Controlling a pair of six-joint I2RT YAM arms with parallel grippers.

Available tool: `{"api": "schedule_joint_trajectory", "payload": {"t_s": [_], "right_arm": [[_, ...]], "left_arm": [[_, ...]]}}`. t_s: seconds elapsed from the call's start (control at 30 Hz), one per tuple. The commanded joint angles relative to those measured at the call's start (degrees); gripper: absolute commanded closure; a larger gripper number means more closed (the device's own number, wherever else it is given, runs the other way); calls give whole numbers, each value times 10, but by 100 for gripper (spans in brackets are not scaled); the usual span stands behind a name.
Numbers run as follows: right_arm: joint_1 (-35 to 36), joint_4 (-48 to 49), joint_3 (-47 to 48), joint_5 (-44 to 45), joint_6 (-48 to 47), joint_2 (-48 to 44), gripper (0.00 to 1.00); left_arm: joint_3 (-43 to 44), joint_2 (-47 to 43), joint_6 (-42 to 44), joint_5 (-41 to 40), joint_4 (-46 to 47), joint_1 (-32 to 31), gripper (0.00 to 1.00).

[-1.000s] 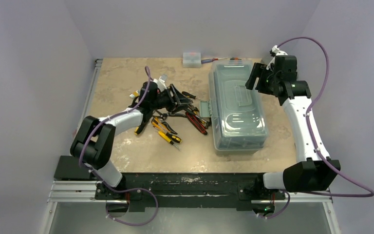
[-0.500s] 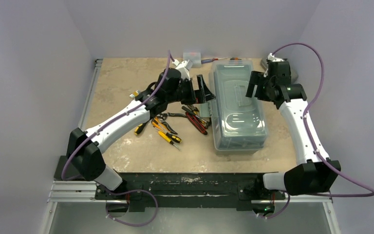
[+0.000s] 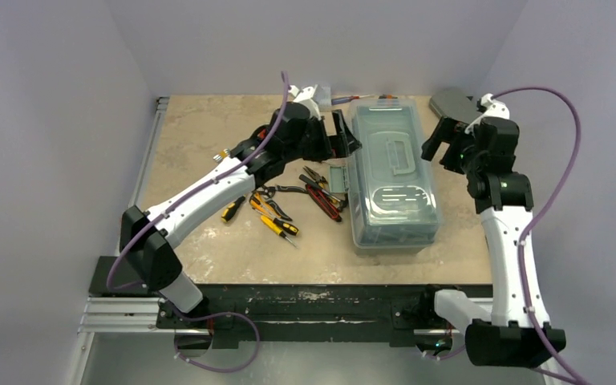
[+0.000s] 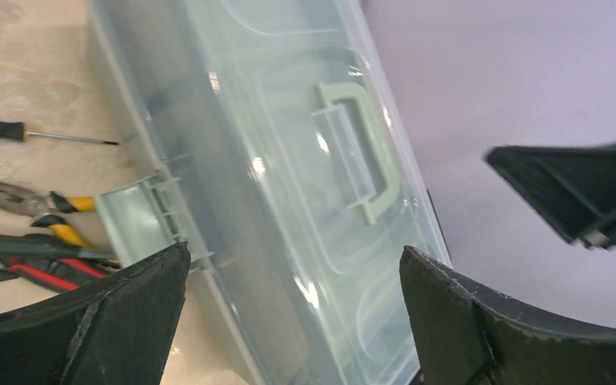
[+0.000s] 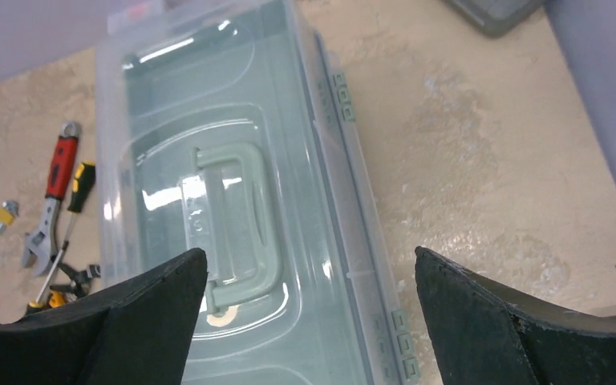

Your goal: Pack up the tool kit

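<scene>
**lid shut, tools out, both claws bare**

from above: shows the toolbox (image 3: 393, 237) right of the table's middle, running from the far edge toward the near edge, with the lid (image 3: 389, 200) down; leaves the pliers (image 3: 314, 176) and screwdrivers (image 3: 277, 225) loose around the table's middle, just beside the box's left wall; finds the left gripper (image 3: 343, 138) spread wide at the box's far left corner, holding nothing; finds the right gripper (image 3: 441, 143) spread wide by the far right wall, likewise bare, with the grey pad (image 3: 451, 101) behind it in the far right corner; risks, on this reading, tipping or skidding the box onto the tools by prying the lid from one side only; risks knocking the two claws together above it.

from the left wrist: looks between broadly parted fingers (image 4: 128, 321) at the handle (image 4: 361, 152) folded flat on the lid and at the latch (image 4: 132, 212) flipped outward; grips nothing, touches nothing visible; could drag the box sideways by snagging that loose latch.

from the right wrist: looks down between wide jaws onto the same handle and the hinges (image 5: 341, 96) along the right wall; carries nothing; glimpses a red-handled wrench (image 5: 50, 204) beyond the box, toward the left edge; could strain the hinges by lifting here instead of at the latch side.
</scene>
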Motion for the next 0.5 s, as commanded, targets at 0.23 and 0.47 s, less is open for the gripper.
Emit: {"api": "schedule_joint_trajectory", "payload": {"t_s": [0.23, 0.47], "right_arm": [[-37, 45, -29, -99, 30, 21, 1], [-52, 138, -142, -234, 74, 31, 1]], "left_arm": [[27, -10, 6, 26, 15, 36, 2], [99, 40, -7, 73, -57, -7, 0]]}}
